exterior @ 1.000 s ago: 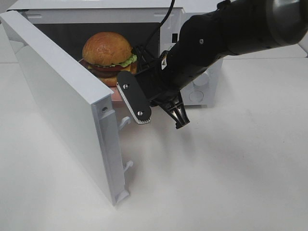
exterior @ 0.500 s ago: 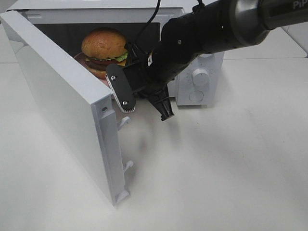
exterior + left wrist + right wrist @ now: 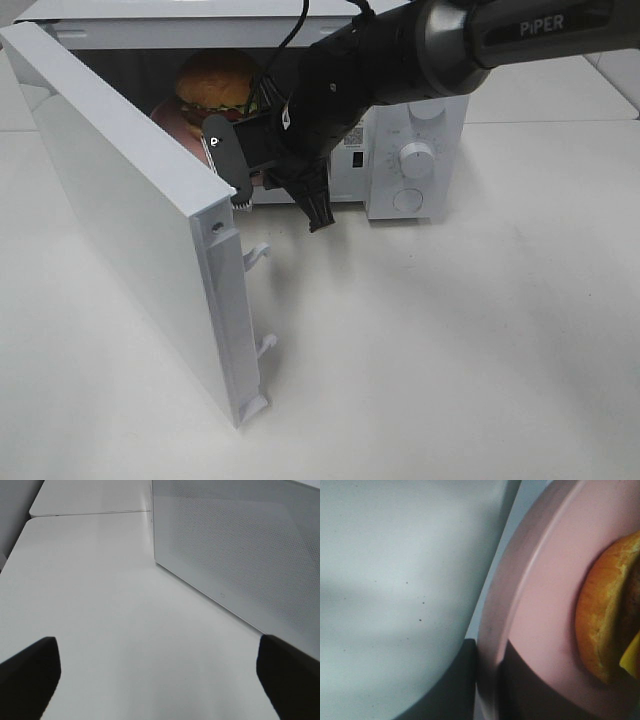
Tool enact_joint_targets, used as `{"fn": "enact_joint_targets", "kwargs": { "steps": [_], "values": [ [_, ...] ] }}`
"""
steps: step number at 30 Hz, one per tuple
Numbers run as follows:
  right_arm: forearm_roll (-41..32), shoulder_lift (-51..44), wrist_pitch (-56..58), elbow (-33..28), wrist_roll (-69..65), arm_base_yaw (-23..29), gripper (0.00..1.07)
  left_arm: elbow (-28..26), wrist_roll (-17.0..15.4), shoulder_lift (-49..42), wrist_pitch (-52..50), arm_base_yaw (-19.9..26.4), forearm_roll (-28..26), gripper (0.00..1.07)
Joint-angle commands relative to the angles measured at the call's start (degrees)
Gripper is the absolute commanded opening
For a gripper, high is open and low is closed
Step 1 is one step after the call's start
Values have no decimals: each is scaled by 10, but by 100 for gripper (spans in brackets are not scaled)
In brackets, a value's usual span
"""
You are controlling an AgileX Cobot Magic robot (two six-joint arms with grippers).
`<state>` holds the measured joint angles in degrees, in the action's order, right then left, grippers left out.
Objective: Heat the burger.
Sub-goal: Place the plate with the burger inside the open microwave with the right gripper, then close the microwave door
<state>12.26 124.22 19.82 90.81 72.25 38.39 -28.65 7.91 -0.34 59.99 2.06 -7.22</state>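
Upper left of the high view, inside the open microwave (image 3: 415,150): burger (image 3: 213,82) sits on pink plate (image 3: 168,115), right end effector (image 3: 489,682) pinched narrow on the plate rim. Best handling, I judge: lower plate flat, deep enough to clear door (image 3: 130,230), let go before backing out. Left end effector (image 3: 160,675) wide, empty, over tabletop (image 3: 100,605)

Burger (image 3: 212,82) on plate (image 3: 166,117) inside microwave (image 3: 420,125) at worktop (image 3: 450,350) rear; door (image 3: 130,230) stands open front-left; right arm (image 3: 400,55) reaches in from right.

White table (image 3: 470,340), plain matte top. Directly on it: white microwave (image 3: 412,160) toward the back, w/ door (image 3: 130,220) swung wide open over table's left part.
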Motion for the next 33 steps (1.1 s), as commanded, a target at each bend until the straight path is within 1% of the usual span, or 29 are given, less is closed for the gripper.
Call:
{"fn": "enact_joint_targets", "kwargs": {
  "steps": [1,6,13,18,21,31,33],
  "values": [
    [47,7,-14,41,-52,-1,0,2,0,-10,-5,1,2,100],
    [78,21,-8,66,-92,-1,0,2,0,-10,-5,1,2,100],
    [78,46,13,98,-94,-1,0,2,0,-10,-5,1,2,100],
    [76,57,7,108,-94,-1,0,2,0,-10,-5,1,2,100],
    [76,73,5,125,-99,-1,0,2,0,-10,-5,1,2,100],
    [76,82,1,132,-125,-1,4,2,-1,-10,-5,1,8,100],
    [76,82,6,132,-134,-1,8,2,-1,-10,-5,1,8,100]
  ]
}}
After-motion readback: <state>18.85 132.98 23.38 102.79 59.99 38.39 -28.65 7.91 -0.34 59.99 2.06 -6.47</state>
